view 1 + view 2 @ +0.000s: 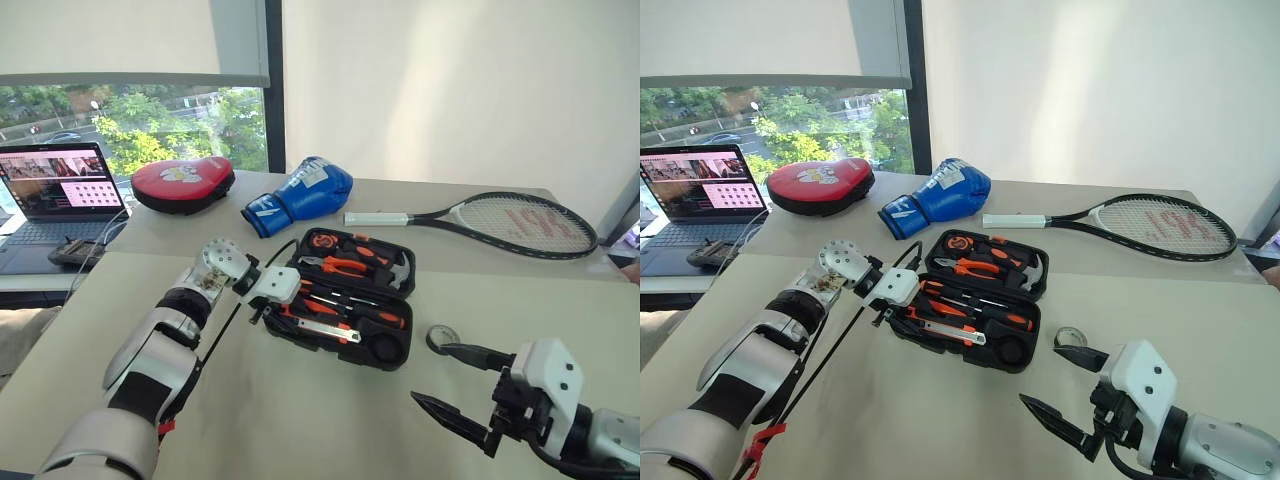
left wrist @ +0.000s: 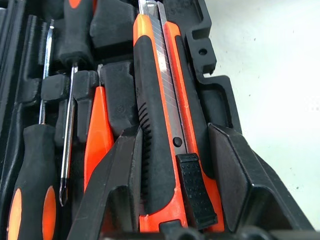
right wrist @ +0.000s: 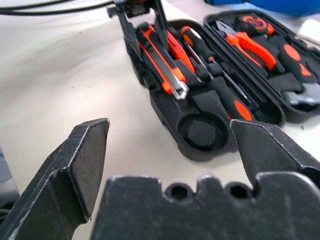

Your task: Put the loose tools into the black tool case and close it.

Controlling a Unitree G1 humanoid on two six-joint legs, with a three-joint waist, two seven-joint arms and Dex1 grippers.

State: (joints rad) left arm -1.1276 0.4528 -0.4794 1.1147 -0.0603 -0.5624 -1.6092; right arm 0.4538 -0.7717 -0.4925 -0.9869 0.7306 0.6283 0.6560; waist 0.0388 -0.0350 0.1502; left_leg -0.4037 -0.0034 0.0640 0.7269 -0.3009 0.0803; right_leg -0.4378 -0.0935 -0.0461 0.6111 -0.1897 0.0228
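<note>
The left pincer's two open fingers straddle the orange-black utility knife (image 2: 165, 125), which lies in its slot in the near half of the black tool case (image 1: 390, 355), which lies open on the desk (image 1: 300, 420). Beside the knife in that half lie a slim orange tester screwdriver (image 2: 98, 135) and two black-and-orange handled screwdrivers (image 2: 32, 200), each in a moulded slot. A round recess at the case's near right end sits bare. The far half carries orange-handled pliers (image 1: 345, 265) and a hammer (image 1: 398, 272). A small tape roll (image 1: 443, 337) rests on the desk just right of the case. The right pincer (image 1: 455, 385) hovers near it, fingers spread wide and holding nothing. Behind the case lie a blue boxing glove (image 1: 300, 195), a tennis racket (image 1: 510, 222), a red punch pad (image 1: 182, 183) and a laptop (image 1: 55, 195).
</note>
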